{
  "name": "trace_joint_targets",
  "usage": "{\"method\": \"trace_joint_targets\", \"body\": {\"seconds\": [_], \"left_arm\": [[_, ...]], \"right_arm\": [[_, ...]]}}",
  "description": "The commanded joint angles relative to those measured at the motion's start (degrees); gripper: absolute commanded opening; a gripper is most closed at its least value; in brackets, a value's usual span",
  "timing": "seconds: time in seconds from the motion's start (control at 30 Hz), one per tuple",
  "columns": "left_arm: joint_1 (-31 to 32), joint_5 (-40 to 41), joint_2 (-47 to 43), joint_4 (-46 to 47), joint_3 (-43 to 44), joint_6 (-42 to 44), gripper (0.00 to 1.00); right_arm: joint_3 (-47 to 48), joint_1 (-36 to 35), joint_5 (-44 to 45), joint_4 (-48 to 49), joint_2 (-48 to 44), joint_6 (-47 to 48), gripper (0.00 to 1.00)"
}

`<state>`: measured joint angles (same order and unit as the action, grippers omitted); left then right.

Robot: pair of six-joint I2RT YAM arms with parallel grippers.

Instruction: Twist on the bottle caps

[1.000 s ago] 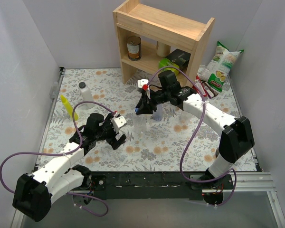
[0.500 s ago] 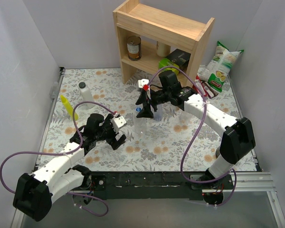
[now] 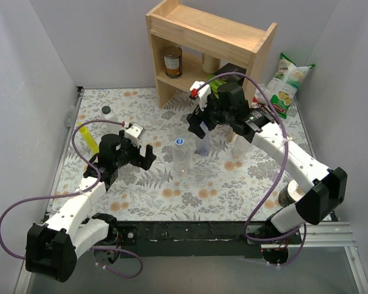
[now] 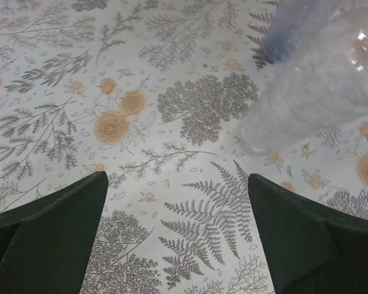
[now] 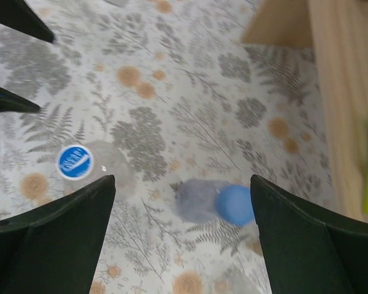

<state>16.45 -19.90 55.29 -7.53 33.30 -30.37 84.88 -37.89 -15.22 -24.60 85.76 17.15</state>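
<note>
A clear bottle [image 3: 181,158] stands mid-table with a blue cap [image 3: 180,141] on its neck. In the right wrist view that cap [image 5: 75,162] shows a white label. Just behind it to the right stands a bluish bottle [image 3: 203,144], also topped by a blue cap [image 5: 236,204]. My right gripper [image 3: 200,125] hangs open above and behind these bottles, holding nothing [image 5: 183,180]. My left gripper [image 3: 147,157] is open low over the mat, left of the clear bottle [image 4: 319,86], with only the mat between its fingers [image 4: 176,179].
A wooden shelf [image 3: 208,43] with a can [image 3: 172,61] stands at the back. A white bottle with a dark cap [image 3: 108,116] and a yellow squeeze bottle [image 3: 89,138] are at the far left. Snack bags [image 3: 286,86] lie at the back right.
My right gripper has opened, let go of the cap on the clear bottle and drawn up and back to the right. My left arm has swung back and left, its gripper still open.
</note>
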Motion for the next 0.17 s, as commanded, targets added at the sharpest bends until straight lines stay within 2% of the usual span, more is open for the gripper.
{"method": "trace_joint_targets", "body": {"seconds": [0.0, 0.13], "left_arm": [[-2.6, 2.4, 1.2, 3.4, 2.1, -6.2, 0.98], [-4.5, 3.8, 3.0, 3.9, 2.6, -7.1, 0.98]], "right_arm": [[-0.9, 0.3, 17.0, -3.0, -4.3, -4.8, 0.97], [-2.0, 0.4, 16.6, -4.2, -7.3, -5.2, 0.97]]}}
